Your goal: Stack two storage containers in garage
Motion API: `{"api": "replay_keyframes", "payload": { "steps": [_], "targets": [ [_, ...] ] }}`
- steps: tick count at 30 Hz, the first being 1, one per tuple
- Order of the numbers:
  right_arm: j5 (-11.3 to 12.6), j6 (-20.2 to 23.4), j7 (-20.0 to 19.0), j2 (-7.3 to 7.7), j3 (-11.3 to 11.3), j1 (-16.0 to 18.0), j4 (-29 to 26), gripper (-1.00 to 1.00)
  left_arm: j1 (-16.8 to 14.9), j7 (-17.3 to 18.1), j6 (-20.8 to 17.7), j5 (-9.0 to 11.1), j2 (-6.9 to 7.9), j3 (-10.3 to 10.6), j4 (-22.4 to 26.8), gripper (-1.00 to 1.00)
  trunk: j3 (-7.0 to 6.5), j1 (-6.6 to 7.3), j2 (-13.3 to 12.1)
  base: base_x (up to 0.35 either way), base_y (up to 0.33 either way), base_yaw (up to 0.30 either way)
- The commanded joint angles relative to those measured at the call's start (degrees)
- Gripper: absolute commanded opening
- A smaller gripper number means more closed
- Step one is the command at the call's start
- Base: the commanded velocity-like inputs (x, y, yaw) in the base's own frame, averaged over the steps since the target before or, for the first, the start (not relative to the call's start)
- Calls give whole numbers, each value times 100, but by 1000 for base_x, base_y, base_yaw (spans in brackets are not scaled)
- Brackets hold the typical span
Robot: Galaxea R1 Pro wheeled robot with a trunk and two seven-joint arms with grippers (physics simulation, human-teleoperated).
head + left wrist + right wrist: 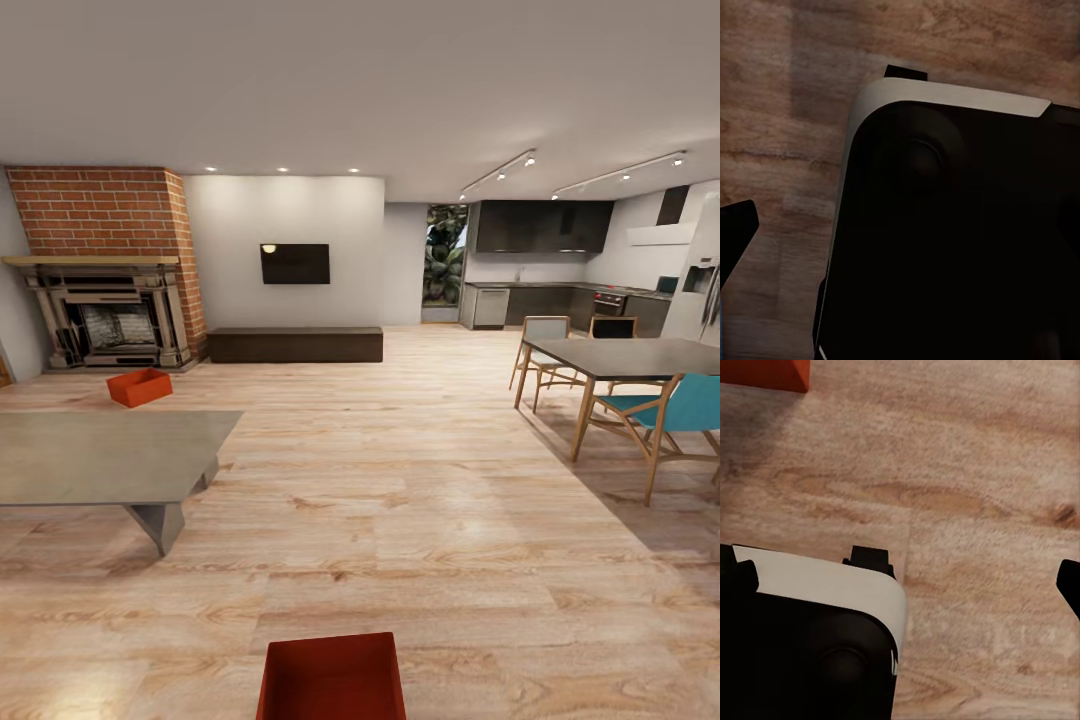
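Containers: near bin and far bin both on living-room planks, unmoved; jaw state of both grippers indeterminable.

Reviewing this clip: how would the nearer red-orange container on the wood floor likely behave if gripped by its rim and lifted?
The nearer container looks rigid, with plain straight walls, so it probably holds shape. Open and apparently empty, it is likely light. Its smooth flared walls might slip in a pinch.

One red-orange container sits upright on wood planks nearby; another lies before the fireplace.
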State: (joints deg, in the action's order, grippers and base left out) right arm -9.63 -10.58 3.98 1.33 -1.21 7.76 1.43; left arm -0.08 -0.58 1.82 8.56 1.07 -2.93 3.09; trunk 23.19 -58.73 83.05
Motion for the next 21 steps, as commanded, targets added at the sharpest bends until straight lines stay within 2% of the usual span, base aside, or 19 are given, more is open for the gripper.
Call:
{"api": "replay_keyframes", "payload": {
  "steps": [1,8,15,21],
  "targets": [
    [-53,-23,31,0,-10,7,15,100,-1,-3,11,23,-1,-25,2,100,6,0,3,0,0,0],
    [-52,-26,53,-23,5,7,15,100,-1,-3,11,23,-1,-26,2,100,6,0,3,0,0,5],
    [-56,-30,59,-19,7,7,15,100,-1,-3,11,23,-1,-24,2,100,6,0,3,0,0,210],
    [-49,-24,51,-22,6,8,15,100,-1,-3,11,23,-1,-25,2,100,6,0,3,0,0,53]
  ]
}}
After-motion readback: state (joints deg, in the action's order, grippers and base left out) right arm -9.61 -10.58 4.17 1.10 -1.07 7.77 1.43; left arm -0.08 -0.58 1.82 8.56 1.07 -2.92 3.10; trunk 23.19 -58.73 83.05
